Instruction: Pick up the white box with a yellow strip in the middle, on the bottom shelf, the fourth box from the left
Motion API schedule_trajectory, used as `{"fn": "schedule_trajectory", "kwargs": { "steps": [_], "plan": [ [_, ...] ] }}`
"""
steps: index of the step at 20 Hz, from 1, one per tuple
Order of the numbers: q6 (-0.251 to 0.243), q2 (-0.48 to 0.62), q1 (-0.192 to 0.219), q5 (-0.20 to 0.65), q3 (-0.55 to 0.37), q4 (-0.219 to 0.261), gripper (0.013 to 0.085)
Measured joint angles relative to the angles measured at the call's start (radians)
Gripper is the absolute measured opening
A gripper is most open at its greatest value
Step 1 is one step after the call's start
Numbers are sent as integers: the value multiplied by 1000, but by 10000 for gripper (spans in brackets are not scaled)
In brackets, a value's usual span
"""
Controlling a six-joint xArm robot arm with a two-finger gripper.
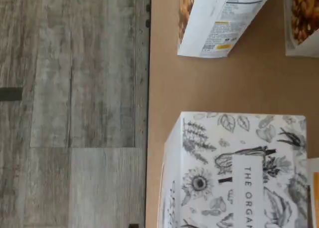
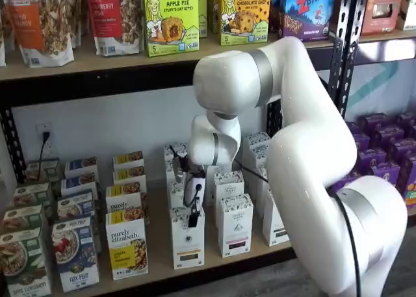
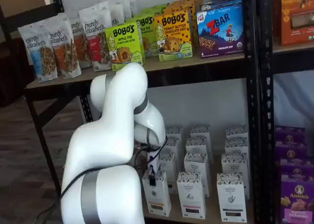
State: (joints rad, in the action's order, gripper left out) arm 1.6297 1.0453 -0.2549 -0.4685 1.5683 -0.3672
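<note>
The white box (image 2: 188,238) stands in the front row of the bottom shelf (image 2: 156,272), with a yellow-orange strip low on its front. It also shows in a shelf view (image 3: 157,197). My gripper (image 2: 194,214) hangs just over its top front edge, and its black fingers (image 3: 151,177) show side-on with no gap to read. In the wrist view a white carton top with dark plant drawings (image 1: 239,168) lies on the pale board (image 1: 199,83), close to the board's front edge.
White cartons with black strips (image 2: 234,225) stand right of the box and behind it. A purely elizabeth box (image 2: 127,246) stands to its left, and two more show in the wrist view (image 1: 219,18). A black rack post (image 2: 342,43) rises at the right. The grey plank floor (image 1: 75,108) lies below.
</note>
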Motion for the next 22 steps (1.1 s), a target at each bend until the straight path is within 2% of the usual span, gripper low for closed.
{"fn": "schedule_trajectory", "kwargs": {
  "steps": [2,8,11,18,22],
  "plan": [
    [-10,10,-2,-2,8,9,850],
    [2,17,-6,-9,13,-8,850],
    [-10,13,-3,-18,8,8,850],
    [-35,23,-4,39,-16,42,850],
    [-44,41,-2,44,-3,55,850]
  ]
}}
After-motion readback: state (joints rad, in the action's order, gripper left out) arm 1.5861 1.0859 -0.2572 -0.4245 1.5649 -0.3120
